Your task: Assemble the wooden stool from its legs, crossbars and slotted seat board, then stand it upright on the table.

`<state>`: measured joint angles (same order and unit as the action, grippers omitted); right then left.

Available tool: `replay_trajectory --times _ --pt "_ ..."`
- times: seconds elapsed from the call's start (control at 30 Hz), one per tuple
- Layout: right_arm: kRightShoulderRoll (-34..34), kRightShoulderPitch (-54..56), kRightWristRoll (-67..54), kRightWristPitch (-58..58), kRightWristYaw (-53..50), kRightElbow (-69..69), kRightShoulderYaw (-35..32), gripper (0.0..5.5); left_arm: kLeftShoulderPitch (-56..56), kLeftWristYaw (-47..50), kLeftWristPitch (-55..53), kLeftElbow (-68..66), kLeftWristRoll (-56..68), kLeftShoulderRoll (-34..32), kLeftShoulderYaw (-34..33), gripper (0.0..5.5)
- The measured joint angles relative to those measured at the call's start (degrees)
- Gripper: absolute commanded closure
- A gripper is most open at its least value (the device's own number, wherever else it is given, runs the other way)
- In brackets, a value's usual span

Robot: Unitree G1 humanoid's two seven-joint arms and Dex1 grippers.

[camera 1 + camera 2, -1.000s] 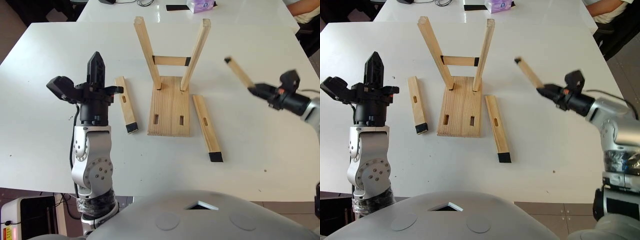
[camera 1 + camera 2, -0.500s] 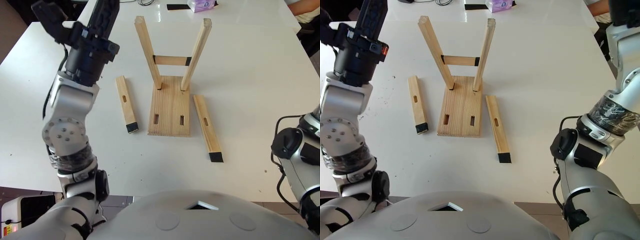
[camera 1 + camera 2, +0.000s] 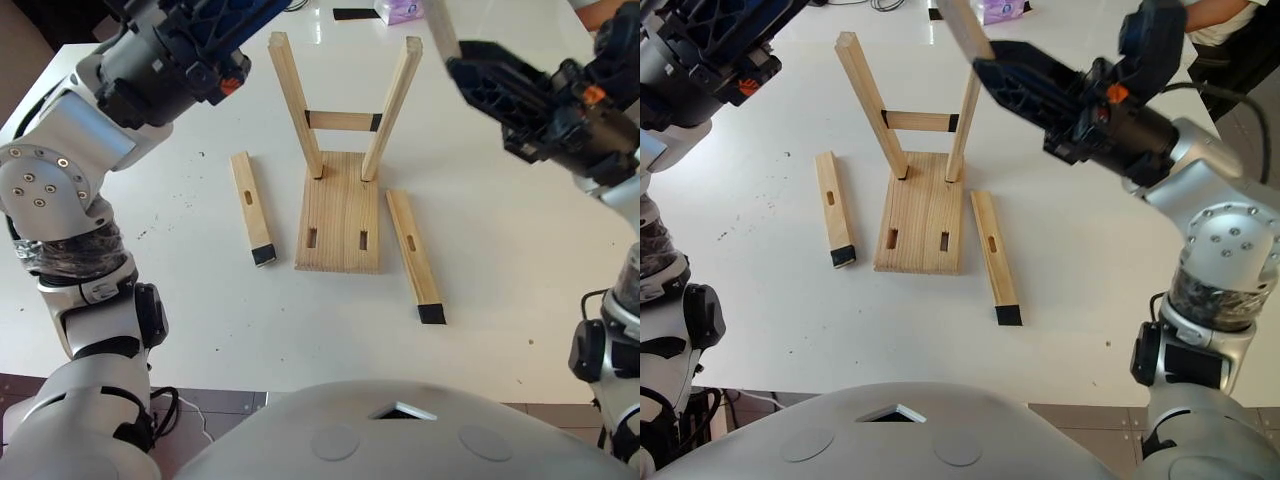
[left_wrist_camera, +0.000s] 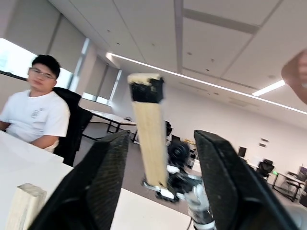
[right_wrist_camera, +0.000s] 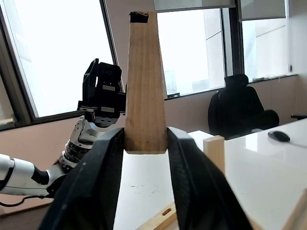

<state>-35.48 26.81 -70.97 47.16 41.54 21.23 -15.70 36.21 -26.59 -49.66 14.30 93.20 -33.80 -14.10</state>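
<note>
Worktop: the white worktop [image 3: 520, 250] carries every stool part but one.
Seat board: the pale slotted wooden seat board [image 3: 340, 215] lies flat at mid-worktop, its two near slots unfilled.
Fitted legs: two upright wooden legs [image 3: 293, 100] stand in the far slots, joined by a short fitted crossbar [image 3: 340, 121].
Loose legs: two slotted black-tipped wooden legs [image 3: 250, 205] lie flat, one on each side of the board.
Right claw: the right claw [image 5: 145, 139] is clamped on a short black-ended wooden crossbar [image 5: 145, 81], held high above the worktop.
Left claw: the left claw [image 4: 163, 136] hangs high too, fingers spread wide around nothing.
Advice: it should probably lower the crossbar level with a loose leg's side slot, pin that leg with the left claw, then push straight in without twisting.
</note>
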Motion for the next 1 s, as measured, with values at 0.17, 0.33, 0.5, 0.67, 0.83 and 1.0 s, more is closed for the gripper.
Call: replay_trajectory --times 0.17,0.33,0.5,0.67,0.83,1.0 --pt "-1.27 4.20 2.39 -0.35 8.04 -5.52 2.58 4.19 -0.16 -1.08 0.52 -0.03 -3.68 1.23 0.81 2.38" --pt "-0.05 10.25 7.32 -0.15 14.47 -11.17 9.92 4.19 -2.88 -1.24 2.42 3.39 -4.92 4.39 0.78 2.38" --pt "0.61 12.49 9.17 0.48 19.34 -15.04 12.01 4.19 -5.22 -1.25 3.82 6.74 -5.08 6.91 1.18 2.38" --pt "0.03 12.70 10.18 2.66 22.84 -16.33 13.15 4.19 -6.41 -1.29 5.23 7.90 -6.63 7.93 1.54 2.38" --pt "-0.80 12.74 10.14 4.73 24.50 -16.66 12.69 4.19 -7.67 -2.13 5.67 8.20 -7.48 8.02 1.54 2.38" --pt "-1.56 12.74 10.39 5.37 25.70 -16.78 12.31 4.19 -8.00 -3.03 5.70 8.60 -8.25 7.92 1.81 2.38"
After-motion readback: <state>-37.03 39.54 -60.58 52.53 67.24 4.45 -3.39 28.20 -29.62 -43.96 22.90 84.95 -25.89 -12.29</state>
